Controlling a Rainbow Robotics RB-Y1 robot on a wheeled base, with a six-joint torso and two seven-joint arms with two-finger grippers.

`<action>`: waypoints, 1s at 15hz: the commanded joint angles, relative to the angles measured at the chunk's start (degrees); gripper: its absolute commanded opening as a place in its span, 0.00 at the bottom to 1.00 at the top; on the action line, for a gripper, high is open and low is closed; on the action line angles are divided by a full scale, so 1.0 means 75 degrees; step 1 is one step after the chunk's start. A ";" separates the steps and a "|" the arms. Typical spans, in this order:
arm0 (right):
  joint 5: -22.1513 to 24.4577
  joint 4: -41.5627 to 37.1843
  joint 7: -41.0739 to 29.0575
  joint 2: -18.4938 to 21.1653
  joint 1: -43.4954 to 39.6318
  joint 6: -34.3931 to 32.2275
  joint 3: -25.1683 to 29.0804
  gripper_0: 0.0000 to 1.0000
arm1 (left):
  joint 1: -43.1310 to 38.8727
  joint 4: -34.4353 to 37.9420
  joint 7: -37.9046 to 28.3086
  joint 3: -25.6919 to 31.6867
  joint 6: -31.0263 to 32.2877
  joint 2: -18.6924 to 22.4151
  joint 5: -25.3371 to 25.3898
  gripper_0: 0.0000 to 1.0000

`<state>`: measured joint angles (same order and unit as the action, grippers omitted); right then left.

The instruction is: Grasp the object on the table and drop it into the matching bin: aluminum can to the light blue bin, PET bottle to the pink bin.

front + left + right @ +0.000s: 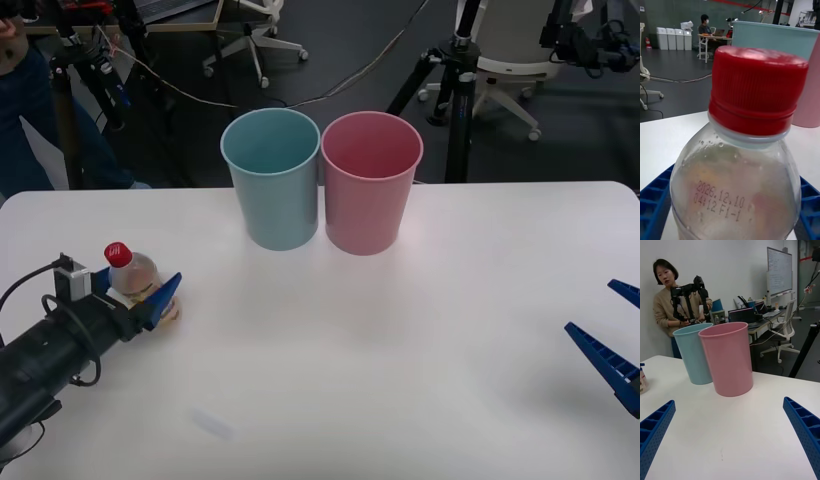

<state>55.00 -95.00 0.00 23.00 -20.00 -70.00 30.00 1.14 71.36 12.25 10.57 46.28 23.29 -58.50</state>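
One white table (420, 380) filled the lower part of the front view, and the bins, grippers and bottle stood on or over it. Two bins stood at its far middle, side by side and touching or nearly so: one light blue bin (272, 178) on the robot's left and one pink bin (371, 181) on its right, both upright and open at the top. From the right wrist the pink bin (727, 357) stood nearer, with the light blue bin (693, 352) just behind it.

Two grippers were at work or waiting. The left gripper (140, 293) lay low over the table's left side, its blue fingers (655, 202) set on either side of the single PET bottle (135, 278); whether they pressed its sides could not be told. The right gripper (612, 335) hung at the table's right edge, well apart from the bins, its two fingers (805, 423) spread wide with nothing between them.

The one bottle (737, 176) stood upright on the table, clear-bodied, its red cap (756, 93) on top and a printed date on its shoulder.
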 commanded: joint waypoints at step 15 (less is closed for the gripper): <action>0.0000 0.0000 0.0000 0.0000 0.0000 0.0000 0.0000 1.00 | -0.1090 0.1477 -0.0344 0.0231 0.0415 0.0152 -0.0028 0.00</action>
<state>55.00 -95.00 0.00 23.00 -20.00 -70.00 30.00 -5.88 80.69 10.08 12.25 49.36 24.17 -58.70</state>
